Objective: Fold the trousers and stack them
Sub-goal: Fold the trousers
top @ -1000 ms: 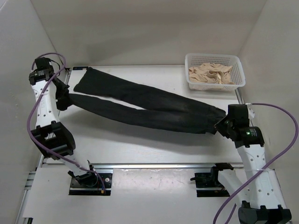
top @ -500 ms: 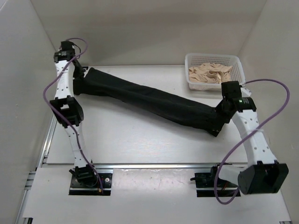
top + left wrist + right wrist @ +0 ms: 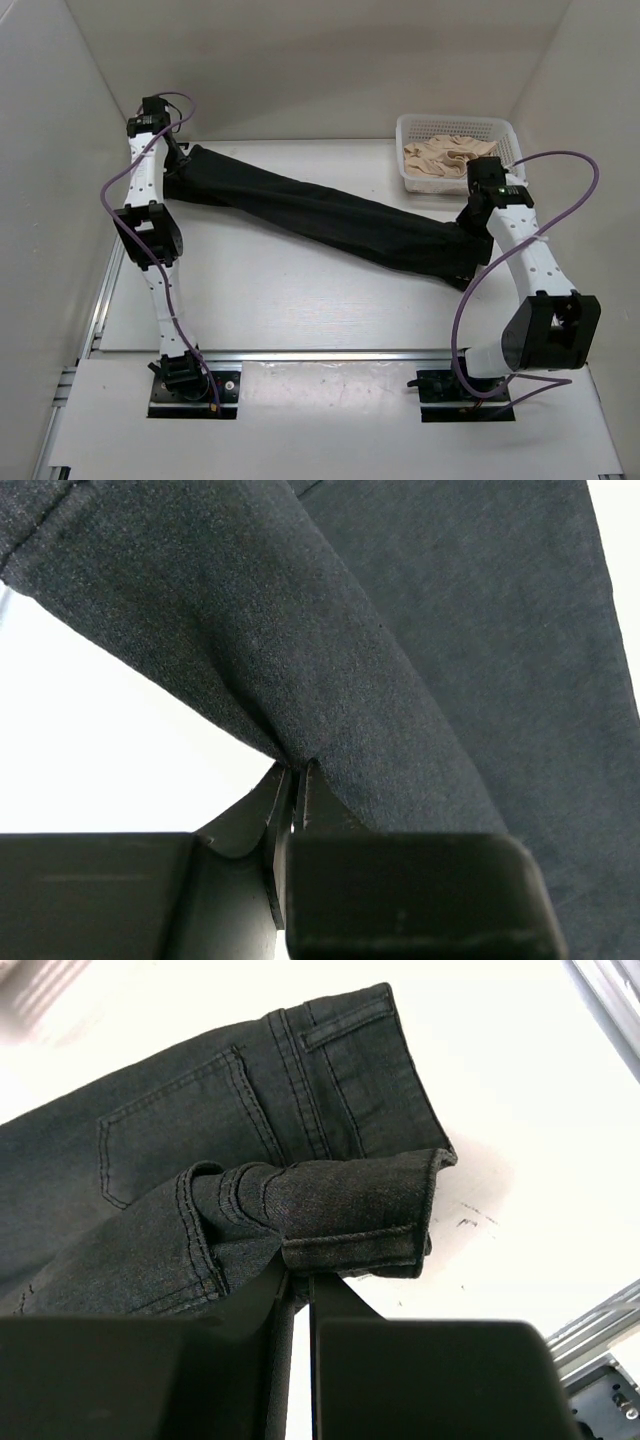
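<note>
My left end effector (image 3: pixel 297 772) is pinched shut on a ridge of dark fabric, the cloth tenting up from the closed tips. That is the leg end of the trousers (image 3: pixel 320 215), at the far left corner of the worktop (image 3: pixel 300 300). My right end effector (image 3: pixel 298 1272) is likewise clamped on cloth: it holds a doubled-over piece of waistband, and under that lies the seat with its stitched back pocket (image 3: pixel 170 1140) flat on the surface.

With one grip at each end, the garment is drawn out long and fairly taut, on a diagonal from far left to the right side. I judge that tension is there to keep the upper leg lined up over the lower one, so the lengthwise fold sets without wrinkles. From above it reads as a single narrow band, so the leg-on-leg fold looks close to done.

The cross folds and the stacking are not yet done. The white basket (image 3: pixel 457 186) of beige cloth (image 3: pixel 450 160) sits just beyond my right arm, near the waist end.
</note>
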Controlling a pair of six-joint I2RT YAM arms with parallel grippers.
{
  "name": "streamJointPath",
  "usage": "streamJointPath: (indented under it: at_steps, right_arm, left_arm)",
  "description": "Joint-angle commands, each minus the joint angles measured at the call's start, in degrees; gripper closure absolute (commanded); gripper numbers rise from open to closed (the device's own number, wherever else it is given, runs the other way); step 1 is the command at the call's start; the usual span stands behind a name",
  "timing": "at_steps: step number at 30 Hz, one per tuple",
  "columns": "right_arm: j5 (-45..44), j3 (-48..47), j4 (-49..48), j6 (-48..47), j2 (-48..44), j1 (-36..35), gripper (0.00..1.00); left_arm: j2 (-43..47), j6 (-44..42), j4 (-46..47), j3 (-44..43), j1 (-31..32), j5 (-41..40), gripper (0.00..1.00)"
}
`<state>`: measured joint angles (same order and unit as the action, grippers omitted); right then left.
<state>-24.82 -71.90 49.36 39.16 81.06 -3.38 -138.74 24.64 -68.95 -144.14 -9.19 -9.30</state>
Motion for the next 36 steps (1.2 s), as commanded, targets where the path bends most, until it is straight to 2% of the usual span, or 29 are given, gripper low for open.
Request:
streamJointPath:
  at_steps: [1, 9, 14, 18, 20, 26, 29, 33, 34, 36]
  right_arm:
    - [-7.0, -2.3, -0.1, -2.8, -2.6, 1.7, 1.0]
    - [-6.5, 5.4, 6.1, -1.7, -15.5, 2.2, 1.0]
    - [-6.5, 6.2, 11.5, -1.7, -23.7, 2.2, 1.0]
    - [-6.5, 6.2, 15.3, -1.2, -29.0, 2.2, 1.0]
    - [-6.5, 6.2, 17.1, -0.6, -31.1, 2.2, 1.0]
    - [-8.5, 4.4, 22.7, 0.6, -33.8, 2.2, 1.0]
    - [-10.7, 3.8, 24.1, 1.3, -33.2, 2.2, 1.0]
    - [-11.4, 3.3, 23.6, 1.3, -29.3, 2.2, 1.0]
    - [-12.0, 3.3, 23.0, 1.3, -27.2, 2.2, 1.0]
    - [-12.0, 3.3, 21.2, 1.3, -25.3, 2.2, 1.0]
  left_arm:
    - [11.4, -1.8, 4.7, 4.9, -1.5, -9.7, 0.9]
    - [25.4, -1.9, 3.6, 19.6, -2.3, -16.4, 0.9]
    - [36.2, 0.0, 3.6, 32.3, -6.4, -17.9, 0.9]
    - [45.9, 0.1, 4.7, 38.7, -8.6, -16.8, 0.9]
    - [48.0, -0.6, 5.3, 41.0, -8.7, -16.8, 0.9]
    - [49.4, -1.1, 4.8, 39.6, -8.7, -15.6, 0.9]
    - [45.6, -2.7, 5.3, 36.0, -6.8, -15.6, 0.9]
    - [33.9, -5.8, 2.7, 24.6, -2.6, -13.8, 0.9]
    - [31.0, -6.4, 1.5, 18.4, -0.2, -16.3, 0.9]
    - [22.5, -6.4, -1.8, 12.9, 1.5, -19.4, 0.9]
